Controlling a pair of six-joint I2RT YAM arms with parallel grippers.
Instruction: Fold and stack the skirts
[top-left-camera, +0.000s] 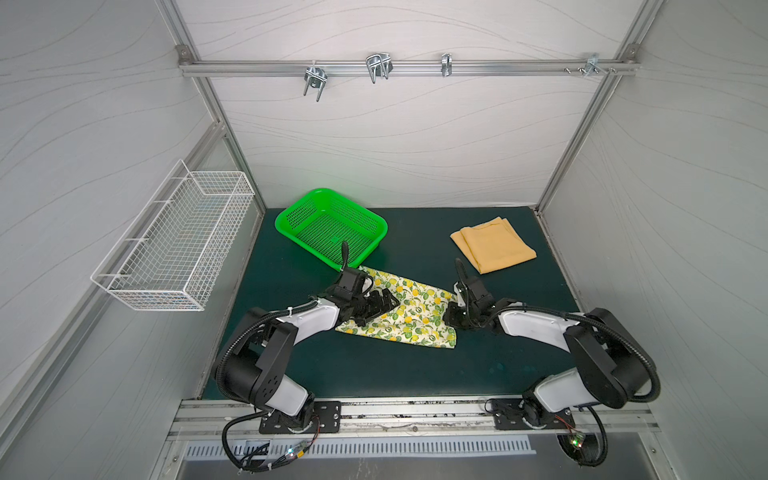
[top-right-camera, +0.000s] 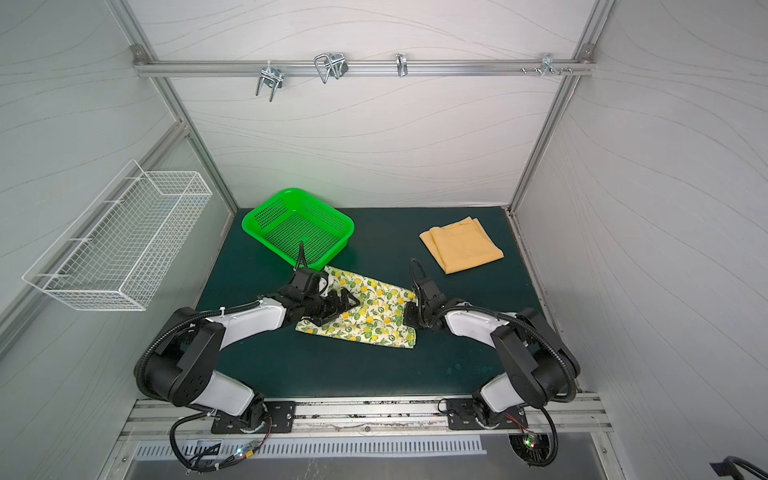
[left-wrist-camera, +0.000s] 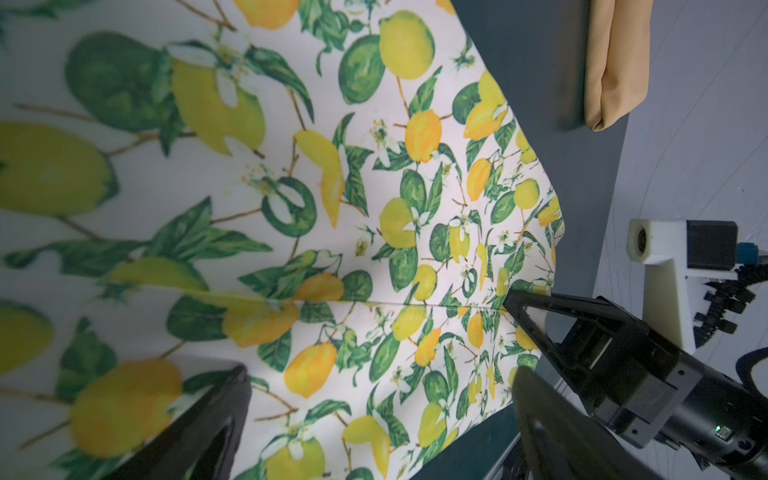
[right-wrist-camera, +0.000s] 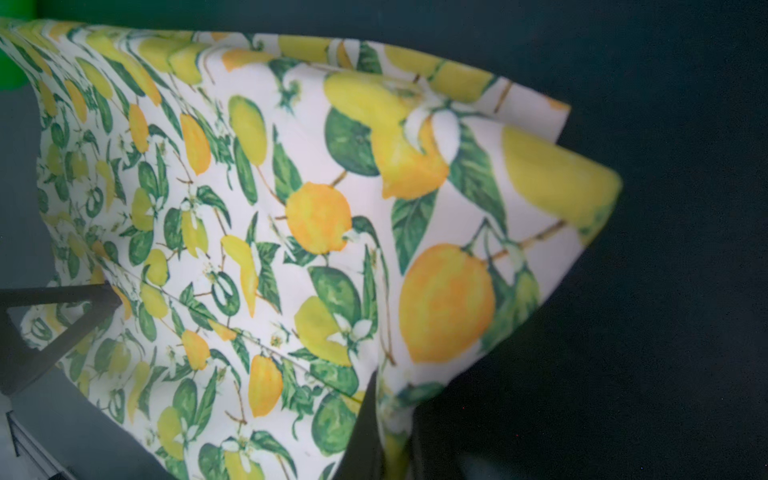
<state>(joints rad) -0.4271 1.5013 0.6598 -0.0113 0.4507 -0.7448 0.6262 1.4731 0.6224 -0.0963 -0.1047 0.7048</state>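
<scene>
Near centre: lemon skirt (top-left-camera: 419, 320) lies flat, mid-fold | right gripper (top-left-camera: 449, 315) clamps its right edge | left gripper (top-left-camera: 382, 311) spread wide, empty, over its left part | next, likely: carry the edge leftward | far right: mustard skirt (top-left-camera: 493, 246) lies folded

A dark green mat (top-left-camera: 374, 370) is seen covering the tabletop in both top views. Three things are laid directly on it. A green perforated basket (top-left-camera: 324, 224) is set at the far left. A mustard-orange skirt (top-left-camera: 492, 245) is folded flat at the far right, well apart from it. A lemon-printed skirt (top-left-camera: 415, 316) is spread near the middle, one corner just beside the basket.
</scene>
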